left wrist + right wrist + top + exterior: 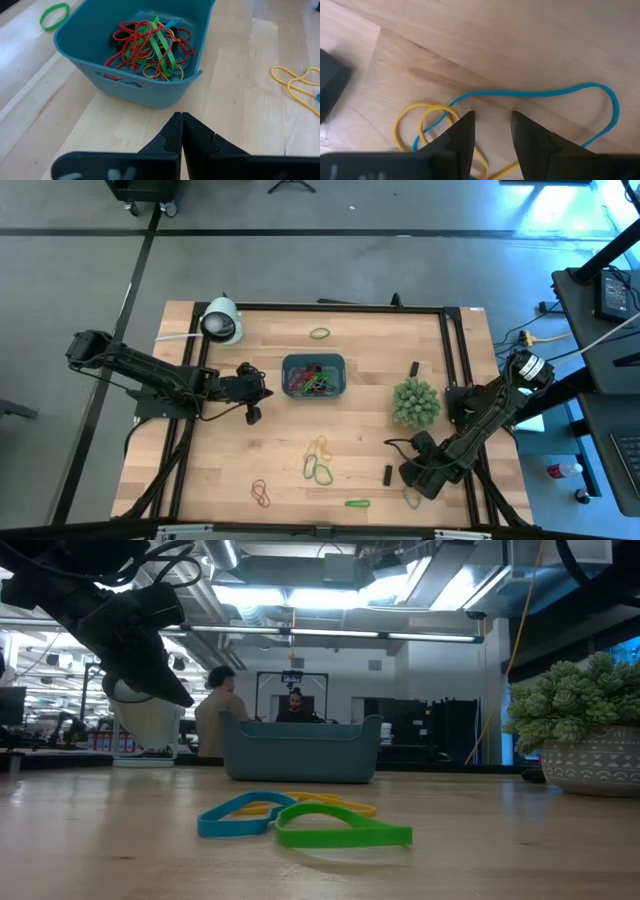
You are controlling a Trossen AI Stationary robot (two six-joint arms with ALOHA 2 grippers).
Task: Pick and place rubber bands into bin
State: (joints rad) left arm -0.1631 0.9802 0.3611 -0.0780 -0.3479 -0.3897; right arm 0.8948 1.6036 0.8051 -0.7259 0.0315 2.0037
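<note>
The blue-teal bin [314,375] stands mid-table with several rubber bands [150,45] lying tangled inside. My left gripper [181,117] hovers shut just left of the bin, touching nothing. My right gripper [491,131] points down, open, at the near right over a blue band [555,91] and a yellow band [420,112] that lie flat on the wood; nothing sits between its fingers. More loose bands lie flat on the table: a green one [319,333] at the far side, a mixed cluster [319,460], a red one [260,493] and a green one [357,503].
A spiky green plant [415,402] in a pot stands right of the bin, close behind my right arm. A white dome [222,320] sits at the far left. Small black blocks [414,368] [388,475] lie on the right half. People show beyond the table's far edge.
</note>
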